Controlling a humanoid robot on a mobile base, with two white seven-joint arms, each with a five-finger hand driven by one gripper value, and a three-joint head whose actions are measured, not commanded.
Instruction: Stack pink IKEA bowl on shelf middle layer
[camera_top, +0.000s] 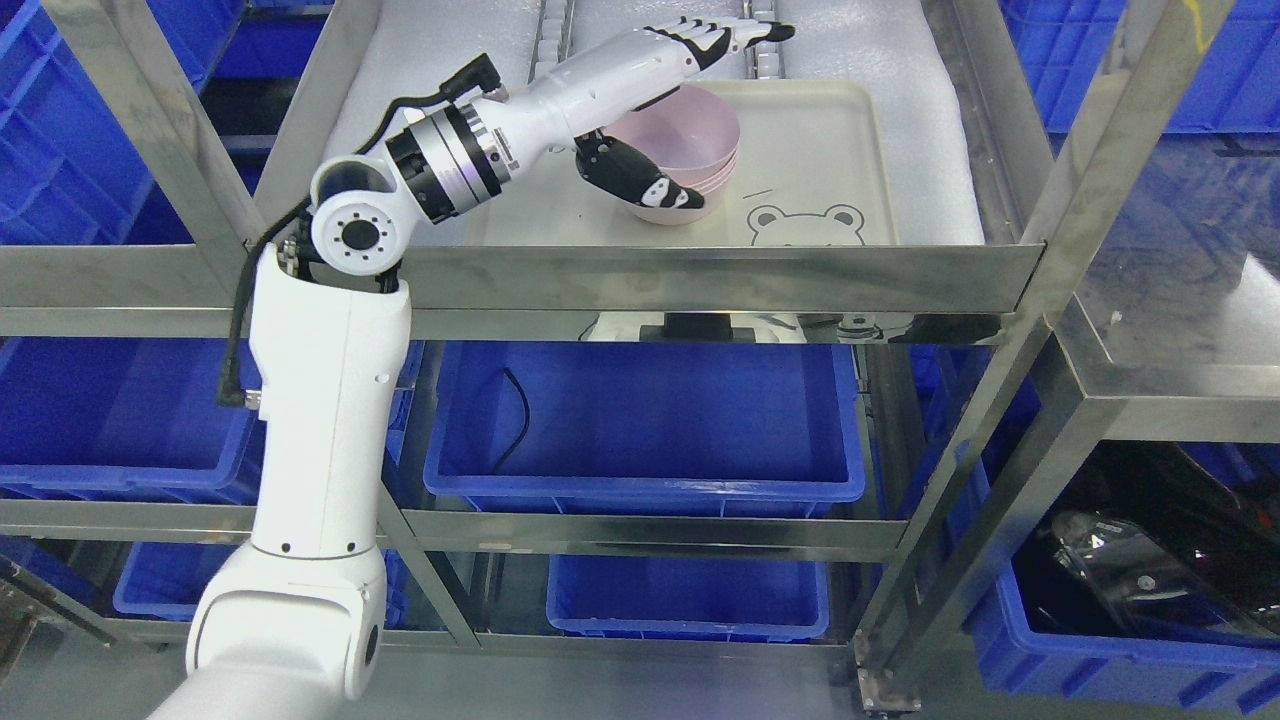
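A stack of pink bowls (700, 150) stands on a cream tray (820, 140) with a bear drawing, on the steel shelf layer (700, 275) in the head view. My left hand (722, 110) reaches in over the shelf's front rail. Its fingers (730, 38) are stretched straight out above the far rim of the top bowl, and the thumb (650, 185) lies against the near side of the stack. The hand is open around the bowls, not clasping them. My right arm does not show.
Slanted steel posts (160, 130) frame the shelf on both sides. Blue bins (650, 420) fill the layers below and the racks to the left and right. White foam lining (900, 100) covers the shelf beside the tray.
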